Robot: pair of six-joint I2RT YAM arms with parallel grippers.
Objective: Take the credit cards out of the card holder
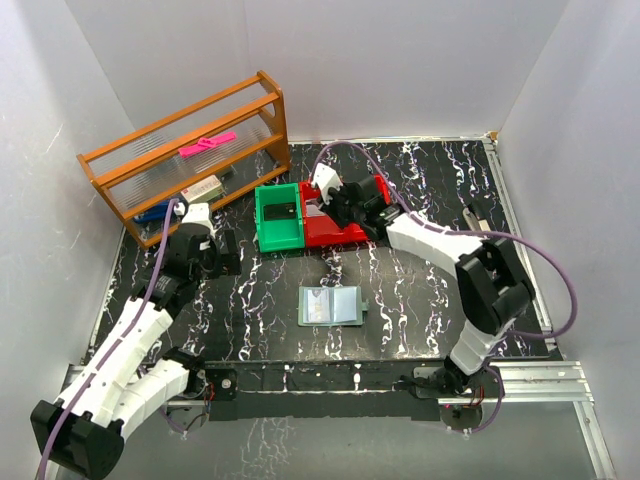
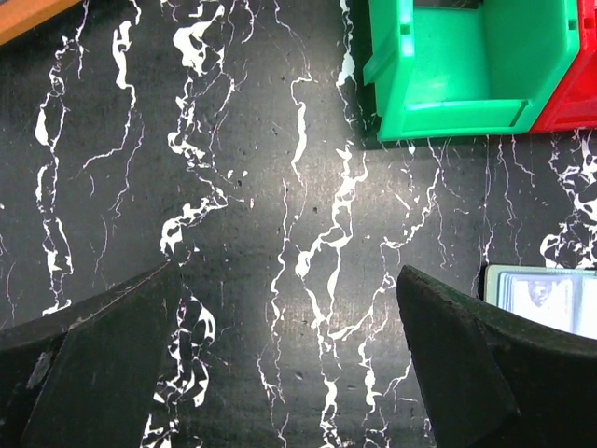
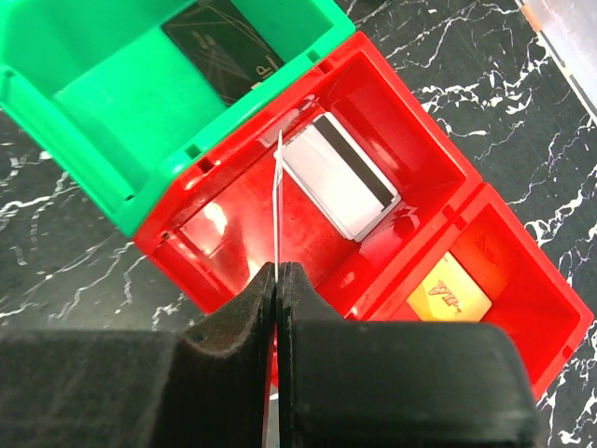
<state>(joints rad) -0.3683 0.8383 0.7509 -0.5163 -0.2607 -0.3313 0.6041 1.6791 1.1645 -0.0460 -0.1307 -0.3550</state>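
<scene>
Drop-off step: right fingers (image 3: 233,322) pinch a credit card (image 3: 278,191) edge-on over the red bin (image 3: 224,210), release seemingly next, left fingers (image 2: 103,364) apart near the card holder (image 1: 333,305).

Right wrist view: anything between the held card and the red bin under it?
Nothing visible. The right hand pinches the card edge-on over the open red bin; a white striped card lies inside, off to one side.

I can read no word or number anywhere. The yellow card (image 3: 448,293) in a red bin (image 3: 546,280) bears a red mark too blurred to spell; the dark card (image 3: 224,42) in the green bin (image 3: 112,121) shows faint scrawl.
</scene>
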